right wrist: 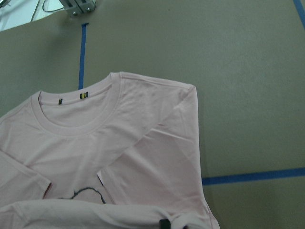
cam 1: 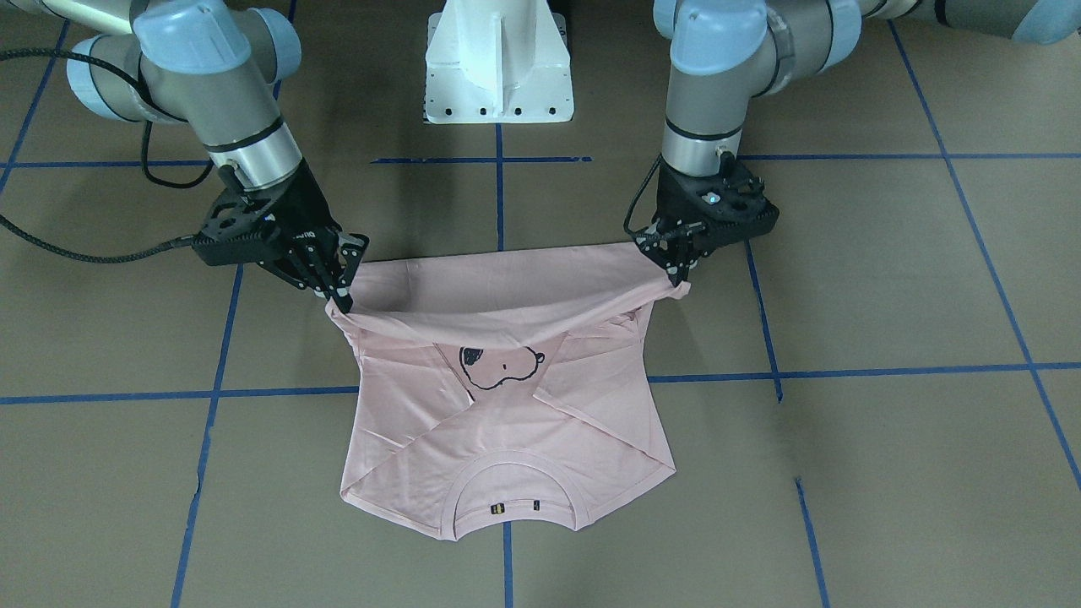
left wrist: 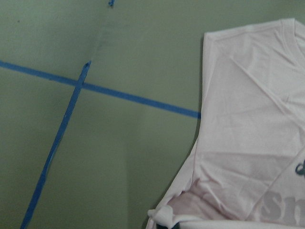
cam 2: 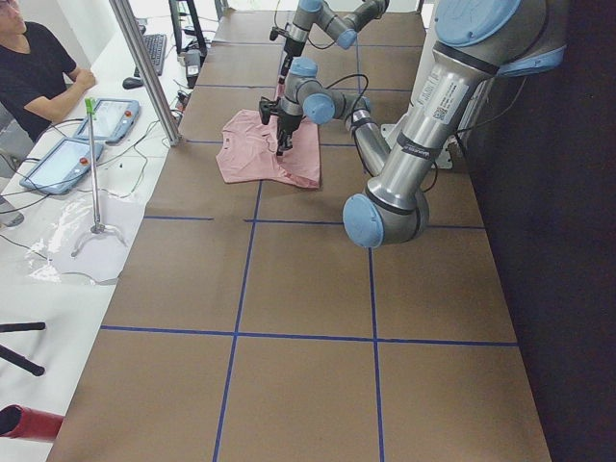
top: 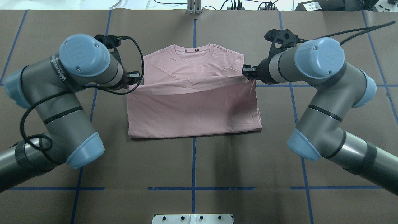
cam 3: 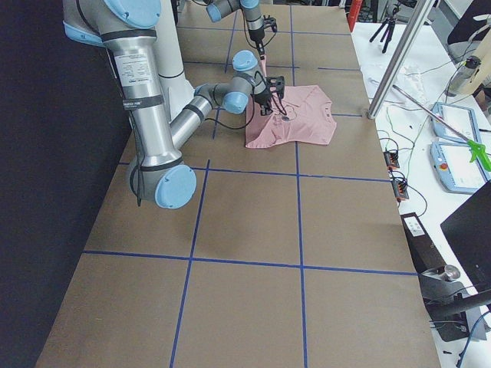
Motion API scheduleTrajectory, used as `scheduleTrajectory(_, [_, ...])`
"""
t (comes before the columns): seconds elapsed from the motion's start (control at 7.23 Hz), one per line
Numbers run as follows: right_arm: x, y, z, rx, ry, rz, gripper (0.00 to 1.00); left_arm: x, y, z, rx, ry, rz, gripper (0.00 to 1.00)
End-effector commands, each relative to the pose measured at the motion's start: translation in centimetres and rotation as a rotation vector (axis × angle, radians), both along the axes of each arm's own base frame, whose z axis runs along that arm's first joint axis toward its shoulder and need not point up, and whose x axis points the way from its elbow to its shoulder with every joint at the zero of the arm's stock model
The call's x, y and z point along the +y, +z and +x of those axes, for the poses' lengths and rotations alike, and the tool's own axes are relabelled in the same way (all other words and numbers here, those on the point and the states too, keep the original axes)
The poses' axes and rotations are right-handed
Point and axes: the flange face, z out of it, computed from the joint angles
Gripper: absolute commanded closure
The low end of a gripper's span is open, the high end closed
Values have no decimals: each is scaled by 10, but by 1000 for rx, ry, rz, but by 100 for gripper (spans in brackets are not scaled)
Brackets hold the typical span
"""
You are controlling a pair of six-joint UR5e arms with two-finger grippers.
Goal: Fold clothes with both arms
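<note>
Over the table (cam 1: pixel 844 464), left pincer (cam 1: pixel 678 272) and right pincer (cam 1: pixel 339 295) clamp the T-shirt (cam 1: pixel 507 439), lettered "Sn".

You see only part of the cartoon (cam 1: pixel 500 366) on the T-shirt (cam 1: pixel 507 439); the lifted hem lies across the rest. From the left wrist camera, the grey lettering (left wrist: pixel 281 210) below the cartoon is blurred and cut off by the right edge. At the T-shirt's two hem corners, bunched cloth buries the tips of the left gripper (cam 1: pixel 680 279) and the right gripper (cam 1: pixel 338 295). Overhead, the wrists leave both sets of jaws in view. In the side views they're too small for you to judge.
</note>
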Motion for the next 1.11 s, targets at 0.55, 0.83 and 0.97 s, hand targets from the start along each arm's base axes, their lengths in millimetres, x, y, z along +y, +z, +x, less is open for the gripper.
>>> scheduleTrajectory(0.55, [-184,-6,-38,13,137,13,100,-105,54,27,12,-49,54,100])
scheduleTrajectory(0.83, [-192,6,-41,51,135,14,100,-125,55,32,7,-65,52,100])
scheduleTrajectory(0.97, [-192,13,-43,68,123,24,100,-129,54,34,4,-66,49,100])
